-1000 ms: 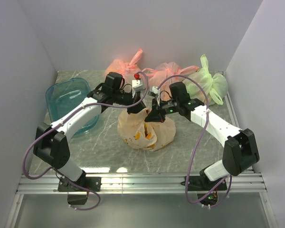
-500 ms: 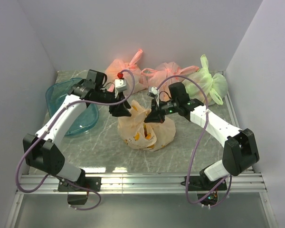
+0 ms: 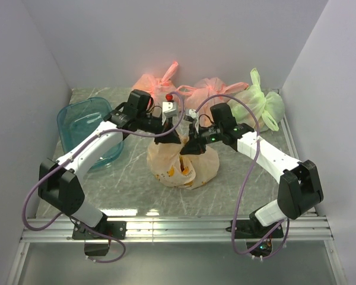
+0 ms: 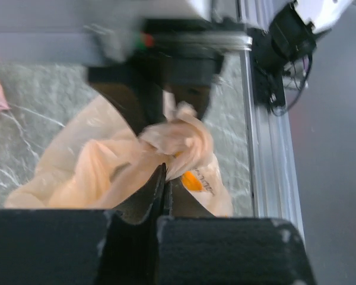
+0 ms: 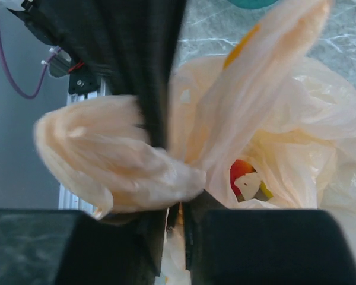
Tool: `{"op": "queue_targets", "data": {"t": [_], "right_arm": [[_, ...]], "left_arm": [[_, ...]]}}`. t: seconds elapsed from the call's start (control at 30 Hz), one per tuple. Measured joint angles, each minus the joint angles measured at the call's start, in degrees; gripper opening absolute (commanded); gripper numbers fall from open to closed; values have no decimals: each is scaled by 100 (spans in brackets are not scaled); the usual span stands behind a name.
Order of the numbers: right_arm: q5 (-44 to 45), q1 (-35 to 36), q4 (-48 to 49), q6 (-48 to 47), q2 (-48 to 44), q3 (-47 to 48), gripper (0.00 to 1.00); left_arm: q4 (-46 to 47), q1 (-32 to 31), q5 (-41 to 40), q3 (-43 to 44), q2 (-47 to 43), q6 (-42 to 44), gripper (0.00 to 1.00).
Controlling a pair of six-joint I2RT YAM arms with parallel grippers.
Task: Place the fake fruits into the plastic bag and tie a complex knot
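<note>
The plastic bag (image 3: 184, 166), pale peach with yellow prints, stands mid-table with its handles bunched into a twisted lobe (image 5: 107, 160). Fake fruits show through its mouth: a red one (image 5: 242, 169) with a yellow one beside it, and an orange-yellow patch (image 4: 193, 180). My left gripper (image 3: 169, 138) comes in from the left and is shut, its tips (image 4: 164, 169) pinching the bunched handle film. My right gripper (image 3: 191, 144) meets it from the right. Its jaws (image 5: 181, 208) stand a narrow slit apart just under the lobe, with film lying loose in the gap.
A teal tub (image 3: 86, 127) sits at the left. Two salmon knotted bags (image 3: 154, 86) (image 3: 207, 89) and a light green bag (image 3: 261, 104) line the back wall. A metal rail (image 3: 178, 228) runs along the near edge.
My left arm swung out to the left with its jaws opened, then came back and shut at the bag's handles. The right gripper's jaws eased slightly apart; the bag stayed put.
</note>
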Motion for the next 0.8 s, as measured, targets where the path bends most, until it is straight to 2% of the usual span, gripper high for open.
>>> {"op": "queue_targets", "data": {"t": [0.17, 0.4, 0.53, 0.57, 0.63, 0.7, 0.77, 0.8], "right_arm": [[-122, 0, 57, 66, 4, 0, 39], [-201, 0, 426, 411, 203, 4, 37], [-317, 2, 614, 610, 363, 13, 4], [-345, 0, 619, 616, 372, 13, 1], [-348, -11, 605, 654, 376, 24, 0], [-345, -11, 588, 656, 376, 26, 0], [-341, -31, 461, 632, 374, 17, 0], [-302, -46, 470, 599, 374, 22, 0]], "left_arm": [[1239, 13, 9, -321, 28, -1014, 1], [2691, 0, 63, -887, 28, -2481, 0], [3193, -50, -15, -1073, 31, -2975, 0], [3233, -42, -13, -1093, 31, -3042, 1], [3252, -17, -15, -1093, 28, -3110, 13], [3132, 22, -46, -1049, 28, -3053, 34], [2903, 186, -96, -935, 7, -2983, 44], [2745, 350, -42, -833, -4, -2951, 53]]}}
